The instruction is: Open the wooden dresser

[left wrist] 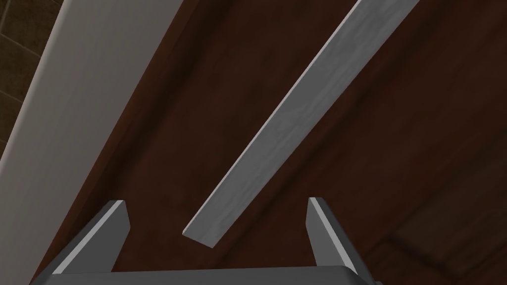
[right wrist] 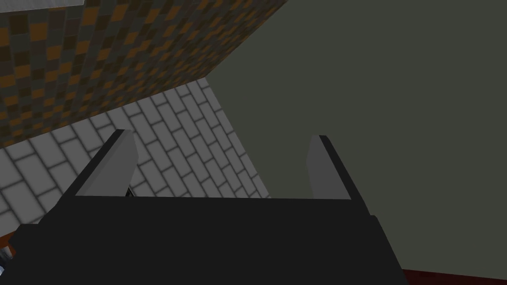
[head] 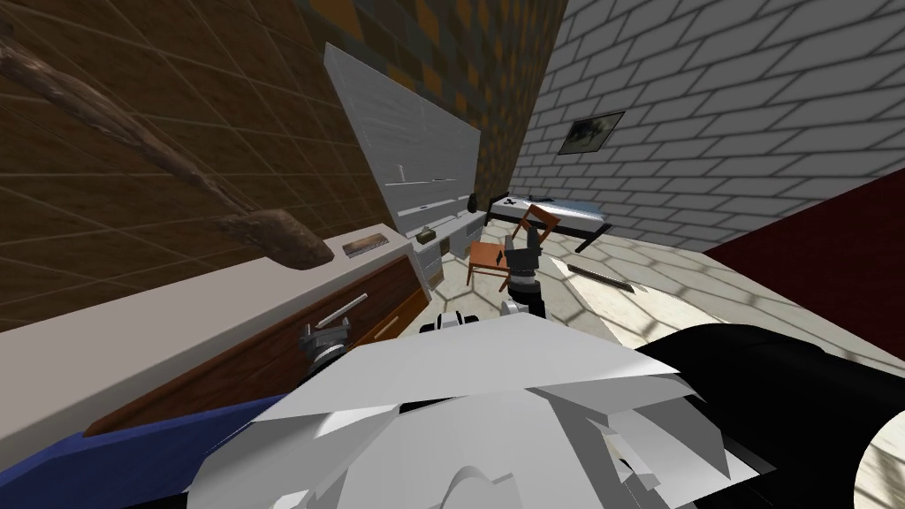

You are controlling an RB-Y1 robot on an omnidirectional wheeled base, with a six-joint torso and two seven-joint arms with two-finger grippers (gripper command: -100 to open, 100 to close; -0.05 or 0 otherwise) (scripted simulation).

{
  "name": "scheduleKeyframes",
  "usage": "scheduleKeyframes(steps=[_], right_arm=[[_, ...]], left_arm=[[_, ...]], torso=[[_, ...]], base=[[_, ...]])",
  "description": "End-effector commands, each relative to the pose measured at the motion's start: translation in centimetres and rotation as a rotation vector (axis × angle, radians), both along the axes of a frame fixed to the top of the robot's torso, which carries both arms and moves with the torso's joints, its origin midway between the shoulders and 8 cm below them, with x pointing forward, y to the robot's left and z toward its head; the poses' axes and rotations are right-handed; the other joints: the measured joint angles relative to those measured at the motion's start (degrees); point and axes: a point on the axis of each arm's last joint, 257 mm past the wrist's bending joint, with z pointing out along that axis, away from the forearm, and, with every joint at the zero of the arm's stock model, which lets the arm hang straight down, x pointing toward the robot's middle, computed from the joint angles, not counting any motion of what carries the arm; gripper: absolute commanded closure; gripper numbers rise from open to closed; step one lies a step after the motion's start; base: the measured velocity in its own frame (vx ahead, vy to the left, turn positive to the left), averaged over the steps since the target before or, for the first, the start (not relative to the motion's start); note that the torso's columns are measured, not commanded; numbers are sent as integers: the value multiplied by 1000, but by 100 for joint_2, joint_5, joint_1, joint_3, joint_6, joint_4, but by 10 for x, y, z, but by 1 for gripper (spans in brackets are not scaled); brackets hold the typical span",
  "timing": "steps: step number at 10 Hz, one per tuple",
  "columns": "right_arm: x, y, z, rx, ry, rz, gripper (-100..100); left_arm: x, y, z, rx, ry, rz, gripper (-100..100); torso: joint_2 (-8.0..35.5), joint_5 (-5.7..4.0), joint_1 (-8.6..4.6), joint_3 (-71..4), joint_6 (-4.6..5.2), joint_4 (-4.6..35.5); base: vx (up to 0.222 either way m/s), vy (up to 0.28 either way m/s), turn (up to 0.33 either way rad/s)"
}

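The dresser (head: 265, 353) runs along the wall on my left, with a dark brown wood front (left wrist: 198, 123) and a pale top (head: 177, 318). A grey bar handle (head: 343, 309) crosses its drawer front. My left gripper (head: 325, 340) is right at that front. In the left wrist view the left gripper (left wrist: 215, 200) stands open, and the handle's (left wrist: 297, 104) near end lies between the two fingers, untouched by either. My right gripper (head: 523, 234) is raised ahead of me; in the right wrist view the right gripper (right wrist: 222, 133) is open and holds nothing.
A small flat object (head: 365, 243) lies on the dresser top and a brown branch-like shape (head: 265, 234) hangs over it. Further along are a pale desk (head: 437, 243), a wooden chair (head: 490, 256) and a table with dark legs. Something blue (head: 106, 459) sits at my lower left.
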Motion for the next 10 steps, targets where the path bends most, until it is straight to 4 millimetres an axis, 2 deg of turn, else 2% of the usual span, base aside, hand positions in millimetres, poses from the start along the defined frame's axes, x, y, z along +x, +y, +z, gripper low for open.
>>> scheduleKeyframes(steps=[1, 2, 8, 9, 10], right_arm=[[0, 0, 0, 0, 0, 0, 0], [0, 0, 0, 0, 0, 0, 0], [0, 0, 0, 0, 0, 0, 0], [0, 0, 0, 0, 0, 0, 0], [0, 0, 0, 0, 0, 0, 0]], left_arm=[[-2, 3, 3, 1, 0, 2, -100], [-2, 3, 3, 0, 0, 2, 100], [-17, -40, 10, 2, -6, -89, 100], [-15, -37, 1, -7, 10, -83, 100], [-19, -48, 2, -5, 10, -105, 100]], torso=[[-21, 5, 22, -11, 0, -5], [-9, 5, 9, -7, 0, -4], [42, -29, -6, 16, -25, 24], [38, -31, -5, 13, -26, 24], [20, -23, 4, 6, -12, 20]], base=[[48, 40, -7], [7, 7, 0], [-27, -66, 138], [-16, -39, 26], [-17, -30, 113]])
